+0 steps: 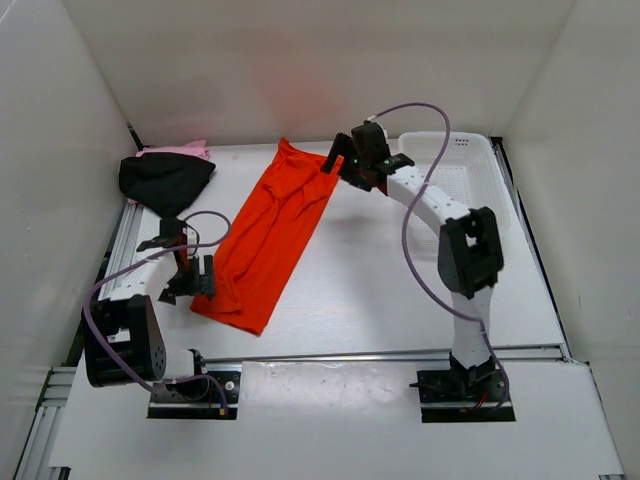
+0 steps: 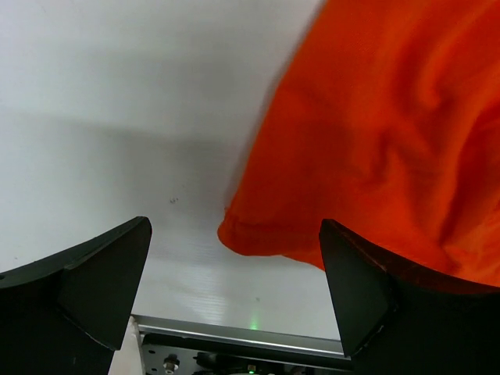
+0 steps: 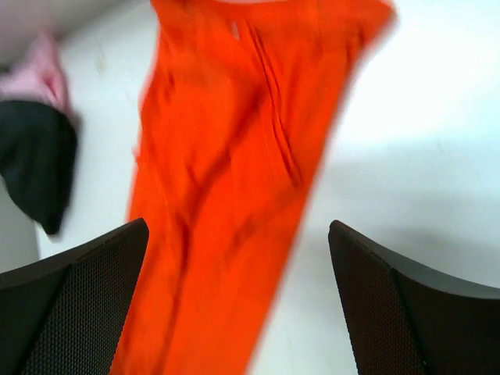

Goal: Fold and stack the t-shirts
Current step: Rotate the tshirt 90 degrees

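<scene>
The orange t-shirt (image 1: 270,235) lies on the table as a long folded strip, running from the far middle toward the near left. My right gripper (image 1: 338,162) hovers open above its far end; in the right wrist view the orange t-shirt (image 3: 226,180) lies below the open right gripper (image 3: 238,289), with nothing between the fingers. My left gripper (image 1: 186,262) stands open just left of the strip's near end; the left wrist view shows the shirt's corner (image 2: 375,141) ahead of the open left gripper (image 2: 234,273), untouched. The black t-shirt (image 1: 165,180) sits bunched on the pink t-shirt (image 1: 182,151) at the far left.
A white mesh basket (image 1: 462,170) stands at the far right, behind the right arm. White walls close in the table on three sides. A metal rail (image 2: 234,332) runs along the near edge.
</scene>
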Available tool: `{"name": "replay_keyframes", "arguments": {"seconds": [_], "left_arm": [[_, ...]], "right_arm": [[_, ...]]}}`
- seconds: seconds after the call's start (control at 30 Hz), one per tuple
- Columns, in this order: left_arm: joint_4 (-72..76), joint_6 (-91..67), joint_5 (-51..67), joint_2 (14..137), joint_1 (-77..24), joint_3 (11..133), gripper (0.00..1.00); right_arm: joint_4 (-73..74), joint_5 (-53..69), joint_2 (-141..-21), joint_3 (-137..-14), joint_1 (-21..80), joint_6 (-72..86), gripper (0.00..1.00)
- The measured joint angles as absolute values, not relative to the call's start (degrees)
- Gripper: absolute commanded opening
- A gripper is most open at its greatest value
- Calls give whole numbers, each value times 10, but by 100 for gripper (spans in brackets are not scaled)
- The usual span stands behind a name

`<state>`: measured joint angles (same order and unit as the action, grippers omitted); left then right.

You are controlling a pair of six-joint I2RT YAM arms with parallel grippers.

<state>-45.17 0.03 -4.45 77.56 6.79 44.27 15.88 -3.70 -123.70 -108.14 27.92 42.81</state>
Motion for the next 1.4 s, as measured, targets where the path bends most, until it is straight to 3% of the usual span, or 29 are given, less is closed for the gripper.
{"name": "replay_keyframes", "arguments": {"seconds": [0.2,0.33,0.47,0.63,0.73,0.77,0.8,0.83,1.1,1.4], "left_arm": [[-455,0,-61,751,72,399,100],[-460,0,-59,668,100,411,100],[-463,0,-58,586,148,469,100],[-488,0,-88,514,174,503,100],[-525,0,-124,476,174,490,100],[-542,0,-138,465,174,484,100],[-557,1,-150,457,174,480,100],[-574,0,-162,448,175,476,100],[-674,1,-191,418,199,505,100],[-670,0,-150,402,199,535,100]], "right_arm": [[193,-40,-1017,-812,392,416,100],[204,-22,-964,-694,483,447,100],[198,4,-946,-613,503,500,100],[178,47,-966,-615,514,572,98],[142,88,-1015,-630,538,626,85],[126,104,-1033,-630,547,646,78],[114,118,-1049,-629,556,665,64],[103,129,-1062,-627,564,684,62],[17,160,-1077,-583,616,858,64],[-17,123,-1112,-605,664,1033,62]]}}
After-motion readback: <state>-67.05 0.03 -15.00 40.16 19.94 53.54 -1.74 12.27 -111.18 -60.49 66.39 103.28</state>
